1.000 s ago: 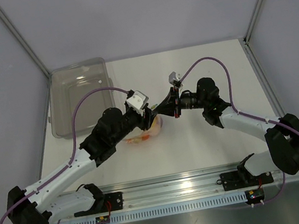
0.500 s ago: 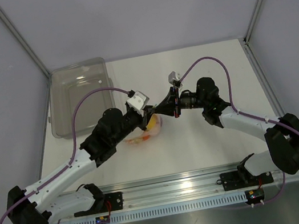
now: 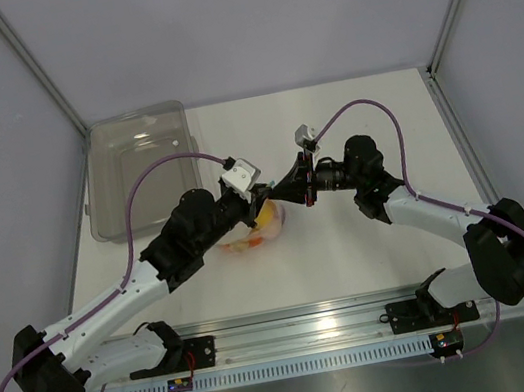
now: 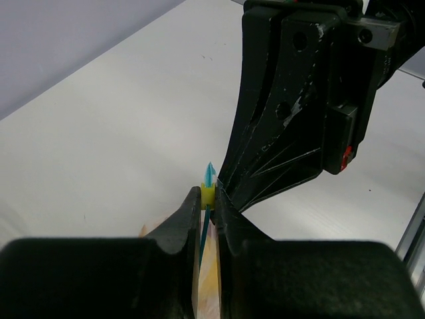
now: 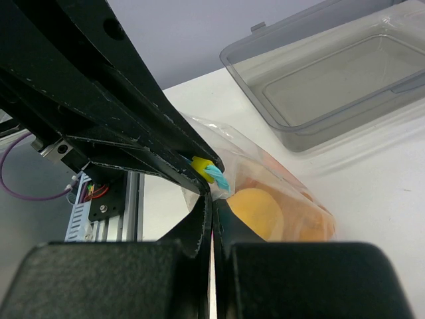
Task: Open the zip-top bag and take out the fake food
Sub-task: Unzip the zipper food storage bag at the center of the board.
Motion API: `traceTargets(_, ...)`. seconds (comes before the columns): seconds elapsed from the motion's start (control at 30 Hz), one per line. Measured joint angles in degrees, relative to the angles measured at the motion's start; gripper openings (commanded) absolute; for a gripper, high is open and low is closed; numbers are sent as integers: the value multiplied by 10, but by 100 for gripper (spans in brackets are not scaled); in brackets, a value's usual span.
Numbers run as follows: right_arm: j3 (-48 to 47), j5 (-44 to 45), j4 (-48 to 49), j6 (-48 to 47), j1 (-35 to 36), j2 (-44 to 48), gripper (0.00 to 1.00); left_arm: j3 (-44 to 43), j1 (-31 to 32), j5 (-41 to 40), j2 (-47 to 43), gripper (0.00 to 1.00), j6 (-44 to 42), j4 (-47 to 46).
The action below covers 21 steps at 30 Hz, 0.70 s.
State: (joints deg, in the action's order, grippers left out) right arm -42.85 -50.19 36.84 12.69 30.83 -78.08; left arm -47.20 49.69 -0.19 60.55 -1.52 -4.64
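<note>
While L+R jaws pinch it | 1 zip-top bag (image 5: 269, 174) | 1 tray (image 3: 136, 172)

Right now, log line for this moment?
left gripper: shut on clear plastic zip-top bag | right gripper: shut on same bag | orange-yellow plastic toy food: inside bag

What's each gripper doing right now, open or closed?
Left gripper: closed, pinching the bag at its zip edge.
Right gripper: closed, pinching the same bag edge beside it.
</note>
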Motion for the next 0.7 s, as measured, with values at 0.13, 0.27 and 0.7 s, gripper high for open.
traceTargets(0.13, 0, 6, 3, 9, 0, 0, 0, 0, 0, -2, 0, 6, 0, 0)
traceTargets(0.27, 16, 20, 24, 28, -6, 7, 0, 0, 0, -3, 0, 6, 0, -1)
traceTargets(0.7, 59, 56, 101, 106, -57, 27, 0, 0, 0, -10, 8, 5, 1, -2)
